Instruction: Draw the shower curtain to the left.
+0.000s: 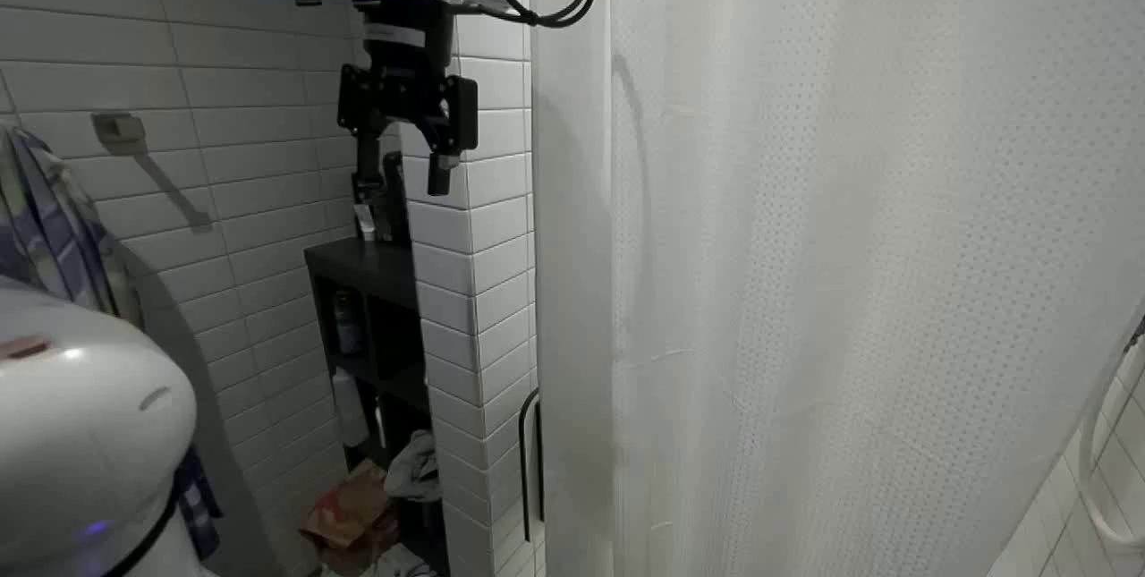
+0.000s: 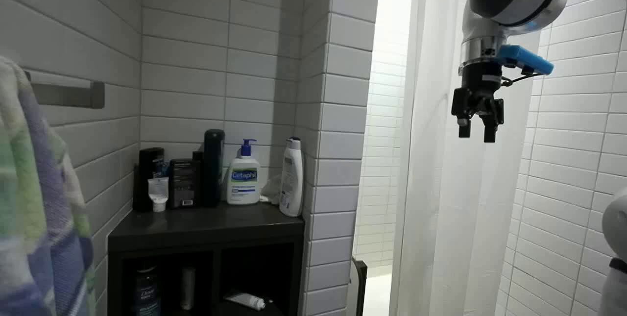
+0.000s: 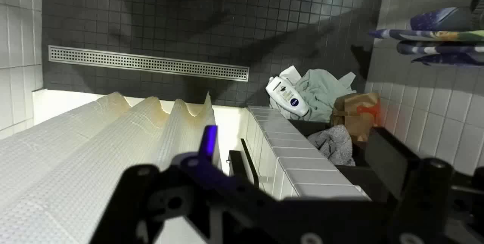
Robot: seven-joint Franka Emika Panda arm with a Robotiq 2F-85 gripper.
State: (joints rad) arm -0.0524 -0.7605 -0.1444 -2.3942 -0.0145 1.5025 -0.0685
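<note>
The white shower curtain (image 1: 805, 246) hangs in soft vertical folds, filling the right half of an exterior view. It also hangs behind the arm in an exterior view (image 2: 450, 208), with a bright gap between its edge and the tiled pillar. My gripper (image 1: 402, 188) is open and empty, pointing down, left of the curtain's edge and in front of the pillar. It also shows in an exterior view (image 2: 477, 134), in front of the curtain. In the wrist view, the curtain (image 3: 113, 149) is left of my open gripper (image 3: 298, 142); one finger overlaps its edge, contact unclear.
A white brick-tiled pillar (image 2: 343, 159) stands beside the curtain. A dark shelf (image 2: 205, 230) with several bottles is beyond it. A towel (image 2: 44, 198) hangs on the wall. A paper bag (image 3: 353, 111) and cloths lie low. A black-framed item (image 3: 238, 164) stands behind the pillar.
</note>
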